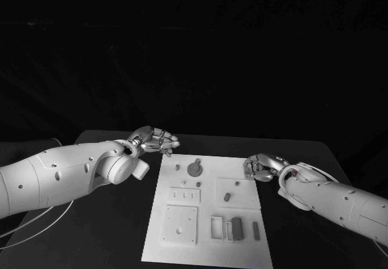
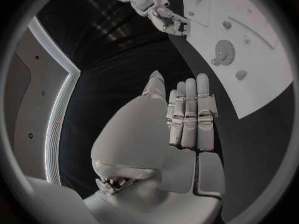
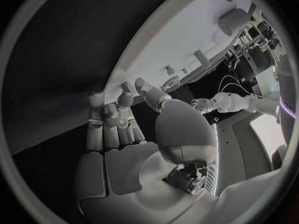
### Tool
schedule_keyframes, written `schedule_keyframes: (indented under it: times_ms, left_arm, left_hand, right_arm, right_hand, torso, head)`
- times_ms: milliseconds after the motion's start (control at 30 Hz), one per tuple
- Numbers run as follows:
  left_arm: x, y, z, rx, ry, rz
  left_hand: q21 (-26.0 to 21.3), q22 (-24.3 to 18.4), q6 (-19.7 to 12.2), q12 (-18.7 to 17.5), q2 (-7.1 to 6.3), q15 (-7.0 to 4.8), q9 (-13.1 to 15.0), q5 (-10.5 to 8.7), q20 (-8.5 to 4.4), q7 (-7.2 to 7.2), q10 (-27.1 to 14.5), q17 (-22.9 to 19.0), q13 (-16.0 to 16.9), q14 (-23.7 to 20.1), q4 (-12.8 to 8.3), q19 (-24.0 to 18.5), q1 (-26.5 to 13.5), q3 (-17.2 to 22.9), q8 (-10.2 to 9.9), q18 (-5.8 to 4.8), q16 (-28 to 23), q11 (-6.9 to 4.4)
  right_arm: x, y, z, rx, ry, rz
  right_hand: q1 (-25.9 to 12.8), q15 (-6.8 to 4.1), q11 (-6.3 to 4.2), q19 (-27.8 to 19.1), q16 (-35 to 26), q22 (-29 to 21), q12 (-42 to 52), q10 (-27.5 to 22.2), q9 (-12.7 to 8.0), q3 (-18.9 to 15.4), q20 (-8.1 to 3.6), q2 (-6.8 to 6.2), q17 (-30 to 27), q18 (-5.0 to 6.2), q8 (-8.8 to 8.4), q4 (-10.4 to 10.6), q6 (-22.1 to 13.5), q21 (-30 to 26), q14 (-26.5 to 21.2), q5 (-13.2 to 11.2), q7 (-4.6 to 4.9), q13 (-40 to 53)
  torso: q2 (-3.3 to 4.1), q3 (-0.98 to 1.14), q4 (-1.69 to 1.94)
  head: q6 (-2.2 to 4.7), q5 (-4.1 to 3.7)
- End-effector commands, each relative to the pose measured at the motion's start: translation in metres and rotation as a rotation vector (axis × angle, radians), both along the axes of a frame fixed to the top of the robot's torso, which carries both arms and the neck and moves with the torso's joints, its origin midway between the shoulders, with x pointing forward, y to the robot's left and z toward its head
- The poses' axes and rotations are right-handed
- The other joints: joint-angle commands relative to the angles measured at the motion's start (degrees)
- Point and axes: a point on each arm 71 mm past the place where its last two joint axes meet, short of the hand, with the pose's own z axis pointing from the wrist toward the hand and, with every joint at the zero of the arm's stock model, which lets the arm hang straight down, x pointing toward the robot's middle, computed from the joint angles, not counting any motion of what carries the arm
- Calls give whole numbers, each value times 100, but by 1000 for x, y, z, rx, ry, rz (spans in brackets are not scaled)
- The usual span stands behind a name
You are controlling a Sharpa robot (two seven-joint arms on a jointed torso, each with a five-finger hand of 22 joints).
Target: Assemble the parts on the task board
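While nothing is grasped, the left hand (image 1: pixel 153 140) is held just off the far left corner of the task board (image 1: pixel 206 246), fingers (image 2: pixel 190 109) extended side by side and released; the right hand (image 1: pixel 264 167) is positioned at the board's right edge, fingers (image 3: pixel 112 122) likewise apart and empty; the board is laid mid-worktop (image 1: pixel 105 235); a gear-shaped part (image 1: pixel 195 167) is seated near its far end, a small oblong part (image 1: pixel 228 196) at its middle, and a dark block (image 1: pixel 237 227) near its front.

No readable text or labels anywhere here.
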Motion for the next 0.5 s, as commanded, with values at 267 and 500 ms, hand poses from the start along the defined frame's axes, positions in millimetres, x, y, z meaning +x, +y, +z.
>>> schedule_keyframes:
  times_ms: [267,500]
  left_arm:
    - [0,-2,2,-4,-10,-16]
    - [0,-2,2,-4,-9,-17]
  left_hand:
    - [-33,11,8,-28,32,8,-1,38,-1,34,52,11,5,33,6,12,4,7,-39,101,-40,-4]
    - [-33,11,8,-30,32,8,-1,38,-2,34,53,11,5,33,6,13,4,7,-41,102,-41,-4]
  right_arm:
    - [0,-1,-1,-19,-4,-3]
    - [0,-1,-1,-28,-8,2]
  right_hand:
    - [5,-53,-38,7,26,72,28,-3,10,1,-41,81,-5,170,47,7,228,26,17,4,175,-7]
    - [-1,-57,-42,10,26,71,28,1,12,1,-43,89,-5,170,52,10,238,27,20,5,171,-9]
  torso:
    - [-3,5,-2]
    - [-1,8,-4]
  head:
    - [-9,-8]
    - [-6,-13]
